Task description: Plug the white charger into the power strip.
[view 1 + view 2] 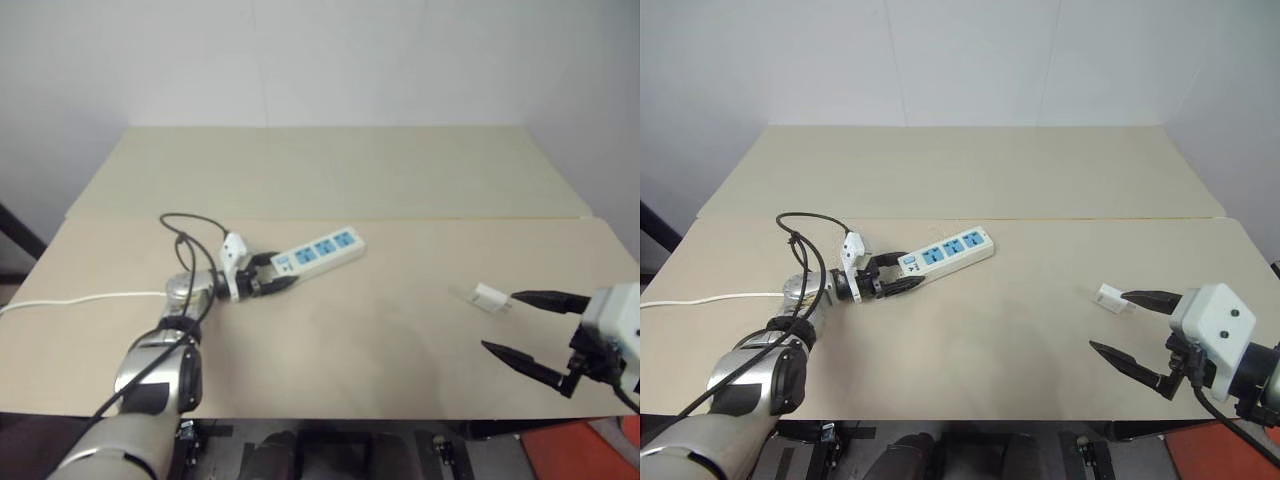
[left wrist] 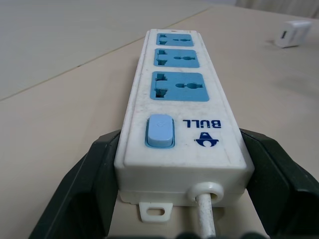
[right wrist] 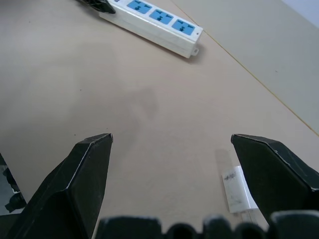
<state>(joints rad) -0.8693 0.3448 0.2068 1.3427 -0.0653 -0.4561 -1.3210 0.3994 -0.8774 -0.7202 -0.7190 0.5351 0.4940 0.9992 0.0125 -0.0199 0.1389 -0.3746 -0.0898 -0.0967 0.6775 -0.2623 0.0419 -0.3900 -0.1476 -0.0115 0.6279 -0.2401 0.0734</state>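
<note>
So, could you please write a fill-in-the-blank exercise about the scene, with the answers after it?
1. The left claw is shut on the switch end of the ____.
2. The power strip has ____ blue sockets, all unoccupied.
3. The right claw is ____, holding nothing.
4. The white charger lies on the table next to the ____ claw.

Missing words: power strip; three; open; right
</note>
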